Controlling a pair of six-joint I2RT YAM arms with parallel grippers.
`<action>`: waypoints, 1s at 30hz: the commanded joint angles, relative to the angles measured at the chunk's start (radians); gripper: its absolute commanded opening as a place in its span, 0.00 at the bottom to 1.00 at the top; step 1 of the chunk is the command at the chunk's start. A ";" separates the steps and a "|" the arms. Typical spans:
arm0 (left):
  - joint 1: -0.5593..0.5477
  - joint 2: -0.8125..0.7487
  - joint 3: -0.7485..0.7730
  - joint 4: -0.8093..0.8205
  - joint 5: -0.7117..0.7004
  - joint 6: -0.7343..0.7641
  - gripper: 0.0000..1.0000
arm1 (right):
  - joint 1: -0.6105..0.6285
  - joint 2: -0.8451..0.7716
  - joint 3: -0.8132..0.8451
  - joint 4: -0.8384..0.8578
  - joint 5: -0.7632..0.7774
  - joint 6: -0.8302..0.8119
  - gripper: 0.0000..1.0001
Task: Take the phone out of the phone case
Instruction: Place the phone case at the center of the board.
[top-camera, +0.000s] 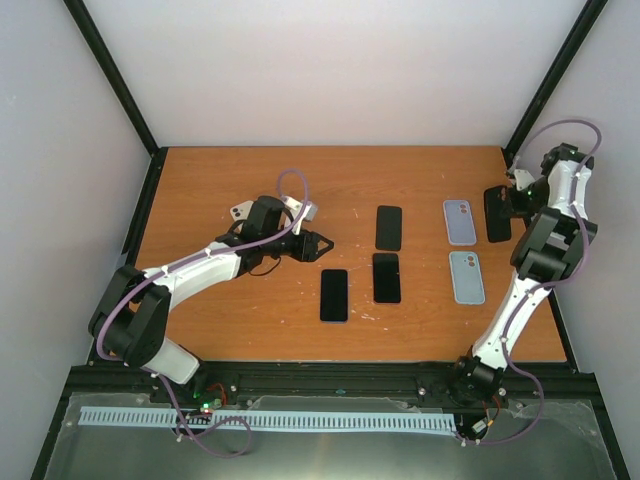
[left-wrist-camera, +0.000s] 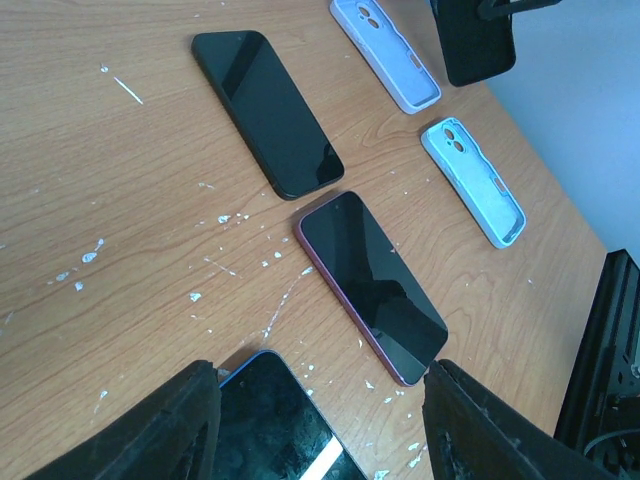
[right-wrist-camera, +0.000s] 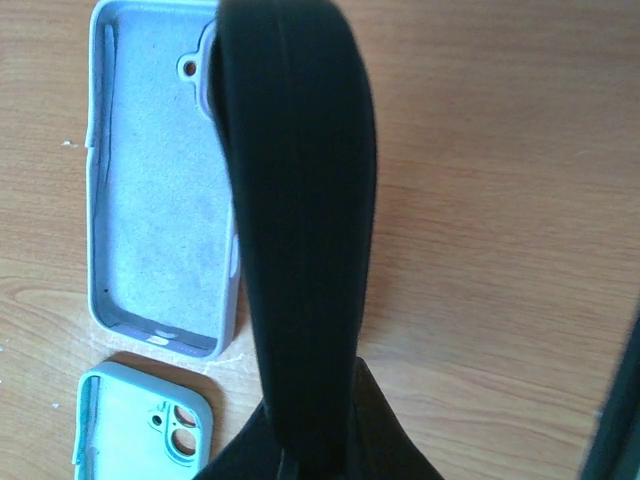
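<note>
My right gripper (top-camera: 508, 203) is shut on a black phone case (top-camera: 497, 214) and holds it above the table's far right. In the right wrist view the case (right-wrist-camera: 295, 200) is edge-on, rising from my gripper (right-wrist-camera: 310, 445); I cannot tell if a phone is inside. My left gripper (top-camera: 320, 244) is open and empty, left of three bare phones (top-camera: 389, 227) (top-camera: 386, 277) (top-camera: 334, 295). In the left wrist view the gripper (left-wrist-camera: 320, 400) hovers over the blue-edged phone (left-wrist-camera: 280, 425), with the red-edged phone (left-wrist-camera: 372, 285) and the black phone (left-wrist-camera: 265, 112) beyond it.
Two empty cases lie beside the held one: a lavender case (top-camera: 459, 221) (right-wrist-camera: 160, 190) and a light blue case (top-camera: 466, 277) (right-wrist-camera: 140, 430). A white phone-like thing (top-camera: 240, 211) lies partly hidden behind my left wrist. Black frame posts stand at the table's corners.
</note>
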 joint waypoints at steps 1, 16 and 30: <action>-0.005 0.007 0.037 -0.007 -0.004 0.002 0.56 | 0.000 0.045 0.052 -0.089 -0.066 -0.011 0.05; -0.005 0.058 0.043 -0.016 0.010 0.010 0.57 | 0.000 0.204 0.142 -0.144 -0.153 -0.047 0.11; -0.005 0.045 0.031 -0.022 -0.040 -0.034 0.58 | 0.000 0.215 0.171 -0.066 -0.131 0.005 0.44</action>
